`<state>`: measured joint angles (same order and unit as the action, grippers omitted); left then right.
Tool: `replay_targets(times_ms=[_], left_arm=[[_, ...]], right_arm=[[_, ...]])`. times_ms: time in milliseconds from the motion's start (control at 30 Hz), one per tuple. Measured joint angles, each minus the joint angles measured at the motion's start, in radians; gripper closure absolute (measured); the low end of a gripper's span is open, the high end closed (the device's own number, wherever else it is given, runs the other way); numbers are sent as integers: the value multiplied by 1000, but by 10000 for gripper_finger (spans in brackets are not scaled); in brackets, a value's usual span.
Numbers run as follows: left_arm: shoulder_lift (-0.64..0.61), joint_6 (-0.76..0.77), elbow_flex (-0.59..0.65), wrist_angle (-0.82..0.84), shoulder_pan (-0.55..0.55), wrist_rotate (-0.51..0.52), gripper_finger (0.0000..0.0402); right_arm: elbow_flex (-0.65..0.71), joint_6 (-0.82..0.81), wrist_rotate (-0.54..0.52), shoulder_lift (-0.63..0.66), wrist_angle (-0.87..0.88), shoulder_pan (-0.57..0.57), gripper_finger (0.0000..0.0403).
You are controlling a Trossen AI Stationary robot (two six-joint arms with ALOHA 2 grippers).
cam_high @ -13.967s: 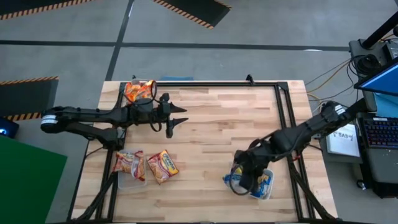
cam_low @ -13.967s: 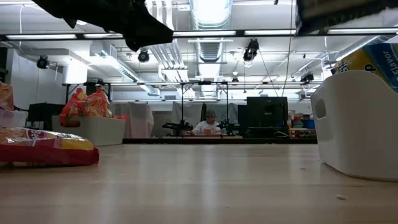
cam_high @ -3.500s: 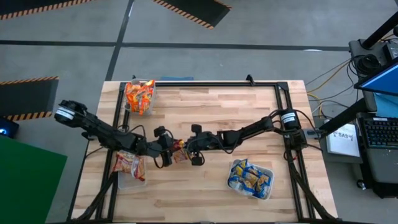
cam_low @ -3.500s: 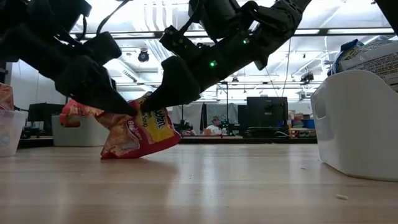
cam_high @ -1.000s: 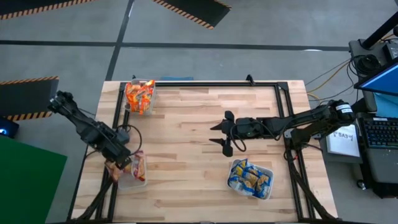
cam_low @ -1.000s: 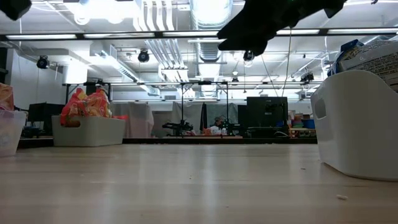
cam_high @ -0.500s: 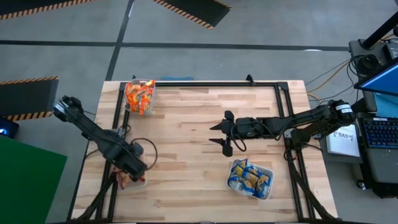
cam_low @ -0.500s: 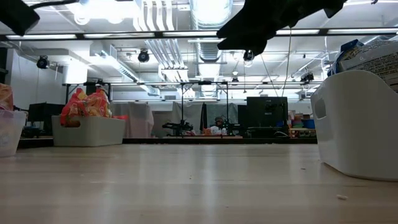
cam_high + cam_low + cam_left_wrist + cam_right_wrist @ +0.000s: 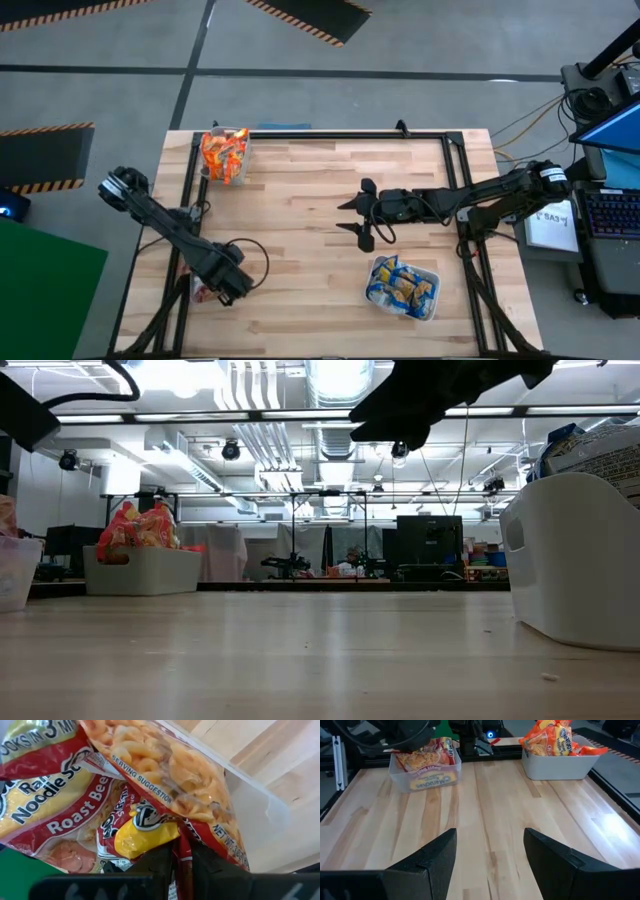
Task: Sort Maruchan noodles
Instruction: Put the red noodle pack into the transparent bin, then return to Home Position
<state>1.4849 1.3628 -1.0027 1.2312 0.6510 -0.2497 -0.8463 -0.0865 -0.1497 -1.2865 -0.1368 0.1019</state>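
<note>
Maruchan packet reads "Roast Beef", "Serving Suggestion".

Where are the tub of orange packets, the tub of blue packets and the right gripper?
Tub of orange packets (image 9: 224, 155): high view, on the packets.
Tub of blue packets (image 9: 431, 297): high view, on its rim.
Right gripper (image 9: 349, 215): high view, between its fingertips.

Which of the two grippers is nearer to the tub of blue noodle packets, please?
The right gripper is nearer: it hovers just beyond the tub of blue noodle packets, jaws open. The left gripper is across the table, over the clear tub of red packets.
</note>
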Motion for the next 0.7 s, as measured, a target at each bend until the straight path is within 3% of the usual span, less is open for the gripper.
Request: replay_targets(times_ms=[200, 500, 600, 700], left_arm=[[-39, 6, -13, 8, 0, 5, 354], [-93, -82, -71, 39, 21, 61, 268], [-126, -179, -114, 53, 38, 189, 256], [-178, -334, -144, 22, 65, 434, 258]], right_arm=[[1, -6, 0, 0, 1, 10, 183], [5, 34, 26, 4, 5, 16, 183], [19, 63, 56, 24, 3, 27, 183], [70, 108, 64, 62, -19, 40, 183]])
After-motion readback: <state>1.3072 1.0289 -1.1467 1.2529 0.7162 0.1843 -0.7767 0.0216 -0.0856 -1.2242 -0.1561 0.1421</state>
